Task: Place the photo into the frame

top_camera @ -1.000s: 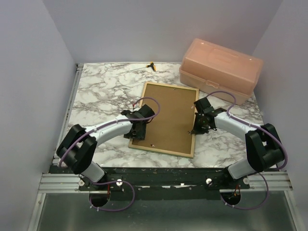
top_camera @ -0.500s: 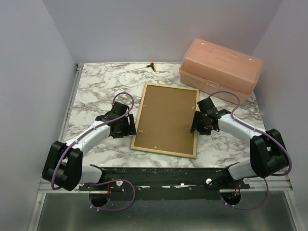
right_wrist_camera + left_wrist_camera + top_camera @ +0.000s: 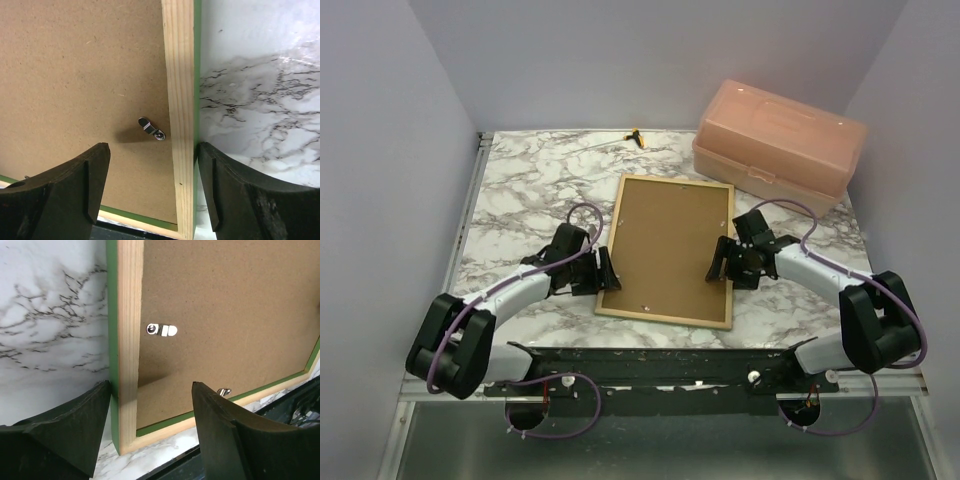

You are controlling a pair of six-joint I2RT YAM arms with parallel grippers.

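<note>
The frame [image 3: 610, 248] lies face down on the marble table, bare wood rails up and green edges showing. A brown hardboard backing panel [image 3: 670, 245] fills it, with small metal clips [image 3: 161, 330] at its edge. The photo is hidden. My left gripper [image 3: 603, 272] is open and straddles the left rail [image 3: 129, 340] near the near-left corner. My right gripper [image 3: 723, 262] is open astride the right rail [image 3: 178, 90] near the near-right corner. In the wrist views the left gripper [image 3: 151, 385] and right gripper [image 3: 154, 146] hold nothing.
A pink plastic lidded box [image 3: 780, 145] stands at the back right, close to the frame's far right corner. A small yellow and black object [image 3: 635, 137] lies at the table's back edge. Walls close in on both sides, and a black rail [image 3: 670, 360] runs along the near edge.
My right gripper has opened over the right rail. My left gripper swung out to the left, then came back to the left rail lower down. The frame has turned slightly.
</note>
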